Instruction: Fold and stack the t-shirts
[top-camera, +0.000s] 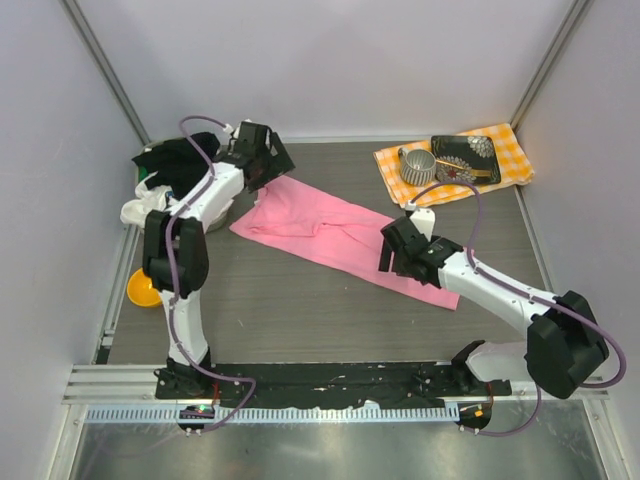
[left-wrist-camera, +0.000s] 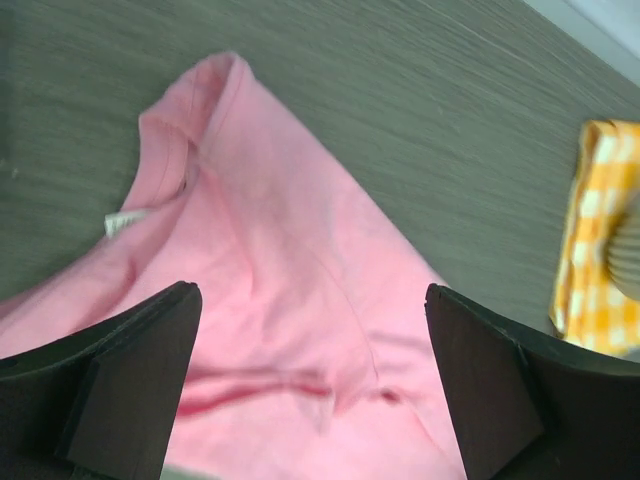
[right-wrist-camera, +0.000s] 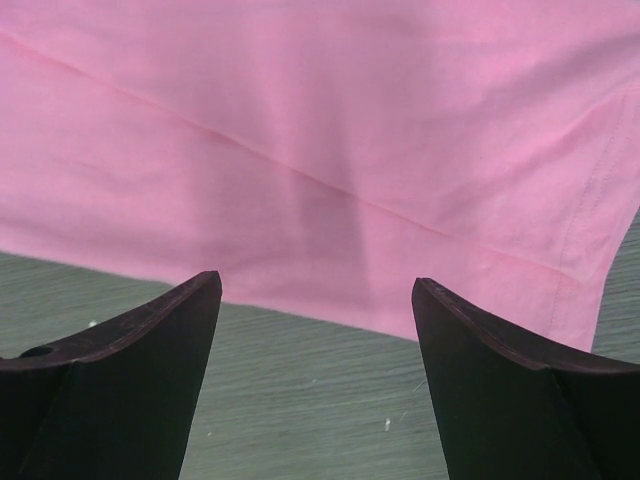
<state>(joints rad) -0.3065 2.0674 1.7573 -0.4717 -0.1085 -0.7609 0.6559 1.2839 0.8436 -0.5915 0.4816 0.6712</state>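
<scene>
Pink t-shirt (top-camera: 330, 232) lies flat below left fingers (left-wrist-camera: 120, 370) and right fingers (right-wrist-camera: 130, 370), both spread, empty.

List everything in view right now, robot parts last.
t-shirt: 1, pink, lying mid-table
clothes pile: 1, black, white and green, far left corner
cloth: 1, yellow check, far right corner
cup: 1, metal, on the cloth
tray: 1, black, on the cloth beside the cup
bowl: 1, yellow, table's left edge
table: 1, grey, under everything
left tool: 1, black, open over the t-shirt's collar
right tool: 1, black, open over the t-shirt's near edge
</scene>
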